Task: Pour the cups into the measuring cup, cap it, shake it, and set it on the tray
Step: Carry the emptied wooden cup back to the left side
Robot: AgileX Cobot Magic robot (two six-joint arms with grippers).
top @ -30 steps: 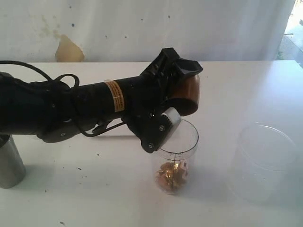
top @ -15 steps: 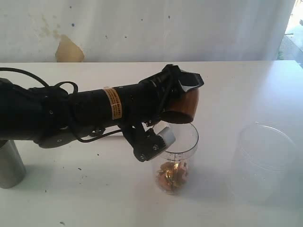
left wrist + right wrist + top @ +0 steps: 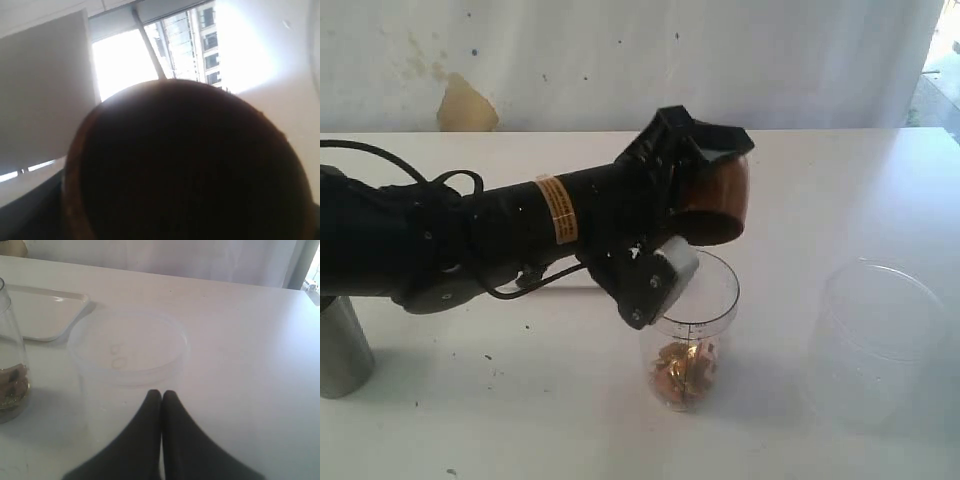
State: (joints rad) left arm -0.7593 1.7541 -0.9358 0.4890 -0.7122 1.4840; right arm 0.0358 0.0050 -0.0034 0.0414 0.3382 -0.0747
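1. Exterior: I see the left gripper (image 3: 696,207) with its fingers clamped on the wooden cup (image 3: 718,200). The cup is rounded, brown and glossy, turned upside down, just above the back rim of the measuring cup (image 3: 692,325).
2. Exterior: the measuring cup is a clear plastic cylinder standing upright mid-table, with golden-brown bits (image 3: 685,368) at the bottom. The steel tumbler (image 3: 340,350) stands at the left edge, well apart. The wide clear container (image 3: 876,340) is to the right, with an open gap between it and the cylinder. The front of the white table (image 3: 520,430) is bare.
3. Left wrist: the dark, round wooden cup (image 3: 190,165) fills the frame. I can't see the fingers here.
4. Right wrist: the right gripper (image 3: 161,399) has its black fingers pressed together with nothing between them, tips just short of the wide clear container (image 3: 127,352). The tray (image 3: 45,310) is white and shallow with rounded corners, flat on the table (image 3: 250,340) beyond the container and near the measuring cup (image 3: 10,375).
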